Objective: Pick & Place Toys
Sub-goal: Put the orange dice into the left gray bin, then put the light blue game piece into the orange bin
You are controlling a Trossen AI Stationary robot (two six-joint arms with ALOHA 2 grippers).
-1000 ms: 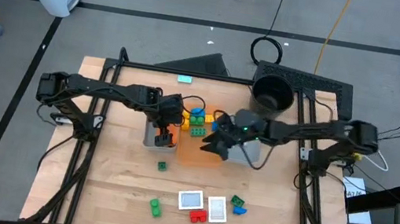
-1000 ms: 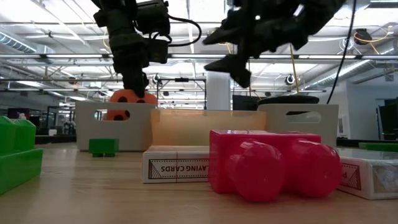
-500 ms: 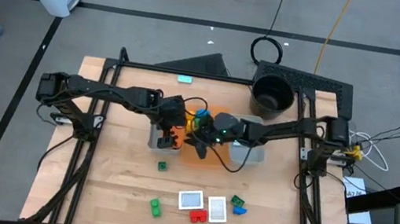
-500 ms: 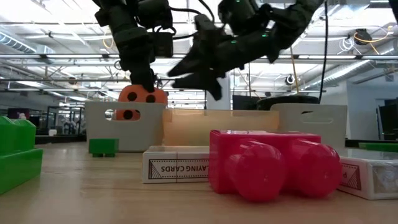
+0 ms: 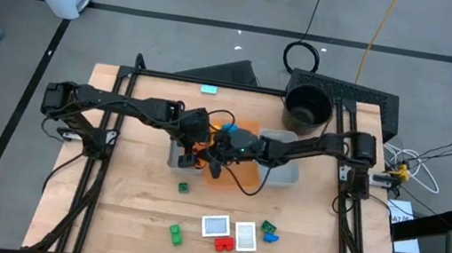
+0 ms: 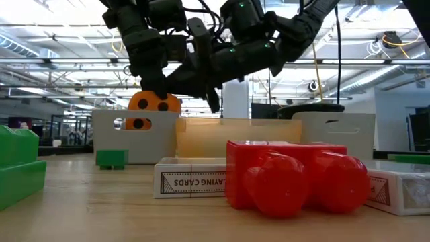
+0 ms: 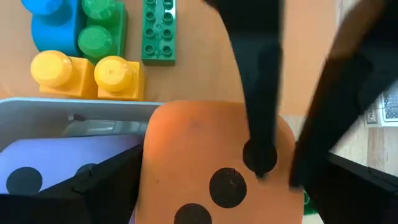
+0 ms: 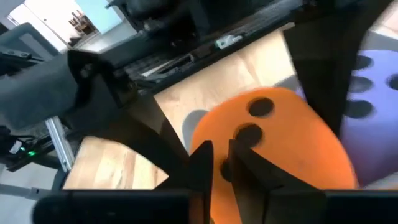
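Left hand [image 5: 197, 146] grips orange die [image 7: 211, 162] — right hand [image 5: 213, 162] alongside, closed.

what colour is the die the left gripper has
Orange with black spots; the die shows best in the left wrist view.

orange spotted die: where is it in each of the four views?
High view: orange die at centre, between both claws, over the grey tray.
Low view: upper left, above that tray's wall.
Left wrist view: lower centre, filling the frame.
Right wrist view: centre.
Shared landmark: the purple die, right beside it in both wrist views.
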